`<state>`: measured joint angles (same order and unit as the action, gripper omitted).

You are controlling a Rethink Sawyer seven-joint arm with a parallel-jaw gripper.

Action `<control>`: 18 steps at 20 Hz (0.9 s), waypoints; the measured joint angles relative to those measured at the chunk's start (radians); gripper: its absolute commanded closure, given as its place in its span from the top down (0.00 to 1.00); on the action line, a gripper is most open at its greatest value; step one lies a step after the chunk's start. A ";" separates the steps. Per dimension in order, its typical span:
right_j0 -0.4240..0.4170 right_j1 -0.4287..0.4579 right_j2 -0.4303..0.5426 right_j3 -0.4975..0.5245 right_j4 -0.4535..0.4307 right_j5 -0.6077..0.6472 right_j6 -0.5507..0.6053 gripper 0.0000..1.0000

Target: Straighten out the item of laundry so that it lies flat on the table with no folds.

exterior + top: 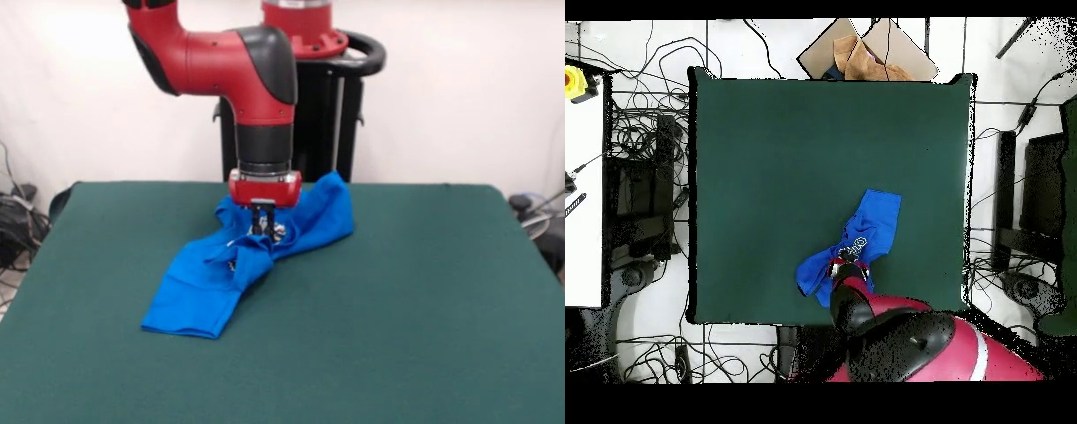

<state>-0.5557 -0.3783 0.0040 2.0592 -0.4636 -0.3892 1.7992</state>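
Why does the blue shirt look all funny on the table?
The blue shirt is bunched and twisted into a long crumpled strip near the green table's far edge, not flat. The tool is down at its scrunched middle.

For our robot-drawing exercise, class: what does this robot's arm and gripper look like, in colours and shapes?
The arm is made of thick rounded segments, glossy red with black sections at the joints. Its wrist is a black cylinder ending in a red ring. Below that hangs a small dark gripper with some silvery metal parts. No loose cables or markings show on the arm.
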 measured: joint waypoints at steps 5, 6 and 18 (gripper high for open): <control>0.010 -0.002 -0.005 0.003 0.015 -0.001 0.000 0.00; 0.013 -0.004 -0.005 0.004 0.024 0.004 0.000 0.00; 0.145 -0.173 -0.005 0.056 0.237 0.315 0.000 0.00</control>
<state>-0.4103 -0.5510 -0.0009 2.1156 -0.2263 -0.0741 1.7990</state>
